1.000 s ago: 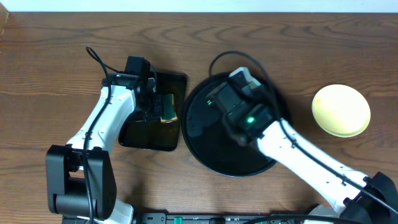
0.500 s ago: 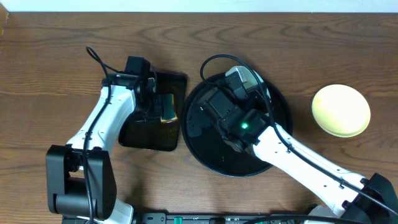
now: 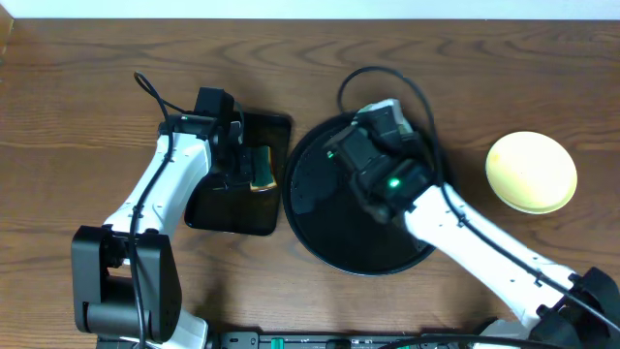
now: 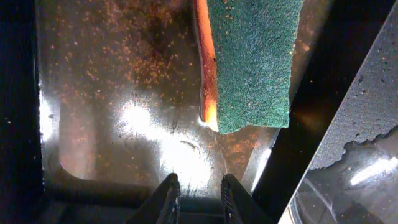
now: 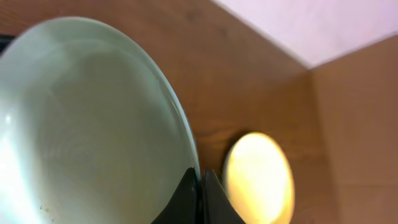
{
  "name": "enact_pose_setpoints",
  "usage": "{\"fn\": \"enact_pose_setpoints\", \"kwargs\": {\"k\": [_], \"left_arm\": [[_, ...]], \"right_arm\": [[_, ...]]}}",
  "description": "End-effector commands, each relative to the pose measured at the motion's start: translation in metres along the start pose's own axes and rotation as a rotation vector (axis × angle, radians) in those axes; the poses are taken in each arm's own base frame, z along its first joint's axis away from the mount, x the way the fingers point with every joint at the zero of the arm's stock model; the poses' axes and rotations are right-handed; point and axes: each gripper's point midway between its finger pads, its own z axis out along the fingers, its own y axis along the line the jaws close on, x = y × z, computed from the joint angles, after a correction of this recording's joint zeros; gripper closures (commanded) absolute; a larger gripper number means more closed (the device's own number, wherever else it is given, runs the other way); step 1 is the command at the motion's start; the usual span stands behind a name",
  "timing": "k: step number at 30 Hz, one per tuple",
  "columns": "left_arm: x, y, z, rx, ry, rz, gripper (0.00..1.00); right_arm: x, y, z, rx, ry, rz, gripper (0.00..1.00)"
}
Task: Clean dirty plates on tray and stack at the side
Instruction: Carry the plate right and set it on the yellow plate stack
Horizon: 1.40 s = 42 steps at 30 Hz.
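My right gripper is shut on the rim of a pale mint-blue plate, which is tilted on edge and fills the left of the right wrist view. In the overhead view that gripper hovers over the back of the round black tray. A pale yellow plate lies on the wood to the right of the tray, and it shows beyond the fingers as the yellow plate. My left gripper stands slightly open and empty over the rectangular tray.
A green sponge with an orange edge lies loose on the wet, crumb-speckled rectangular black tray, just ahead of the left fingers. The sponge sits near that tray's right edge, close to the round tray.
The right arm swung left over the round tray, then back to the upper right, carrying the mint plate. The left arm stayed in place over the rectangular tray.
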Motion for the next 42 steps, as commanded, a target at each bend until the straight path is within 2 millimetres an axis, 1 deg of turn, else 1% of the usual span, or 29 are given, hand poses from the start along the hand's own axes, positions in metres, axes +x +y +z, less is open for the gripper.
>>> {"fn": "enact_pose_setpoints", "kwargs": {"k": [1,2,6,7,9,14,19,21,25,29,33,38,39,40,42], "left_arm": [[-0.002,0.001,-0.002,-0.004,-0.008,0.001,0.75],[-0.002,0.001,-0.002,-0.004,-0.008,0.000,0.75],[-0.002,0.001,-0.002,-0.004,-0.008,0.001,0.75],[-0.002,0.001,-0.002,-0.004,-0.008,0.001,0.74],[-0.002,0.001,-0.002,-0.004,-0.008,0.000,0.74],[-0.002,0.001,-0.002,-0.004,-0.008,0.000,0.74],[-0.002,0.001,-0.002,-0.004,-0.008,0.000,0.73],[-0.002,0.001,-0.002,-0.004,-0.008,0.000,0.73],[-0.002,0.001,-0.002,-0.004,-0.008,0.000,0.70],[-0.002,0.001,-0.002,-0.004,-0.008,0.000,0.69],[-0.002,0.001,-0.002,-0.004,-0.007,0.000,0.70],[-0.002,0.001,-0.002,-0.004,-0.007,0.000,0.69],[-0.002,0.001,-0.002,-0.004,-0.008,0.000,0.69],[-0.002,0.001,-0.002,-0.004,-0.008,0.000,0.69],[-0.002,0.001,-0.002,-0.004,-0.008,0.000,0.69]], "right_arm": [[0.002,-0.019,0.009,-0.063,0.047,0.180,0.99],[0.004,-0.034,0.015,-0.060,0.069,0.245,0.99],[0.015,-0.076,0.031,-0.041,0.130,0.410,0.99],[0.018,-0.083,0.035,-0.041,0.147,0.442,0.99],[0.030,-0.101,0.046,-0.036,0.197,0.507,0.99],[0.070,-0.141,0.075,-0.009,0.340,0.671,0.99],[0.103,-0.176,0.096,0.025,0.429,0.799,0.99],[0.115,-0.186,0.102,0.033,0.458,0.845,0.99],[0.136,-0.200,0.113,0.038,0.511,0.915,0.99],[0.159,-0.204,0.124,0.057,0.582,0.945,0.99],[0.168,-0.212,0.131,0.080,0.593,0.970,0.99],[0.174,-0.223,0.134,0.105,0.588,1.001,0.98],[0.176,-0.224,0.134,0.108,0.590,1.004,0.89],[0.176,-0.225,0.134,0.109,0.591,1.006,0.76],[0.177,-0.224,0.133,0.108,0.597,1.004,0.63]]}}
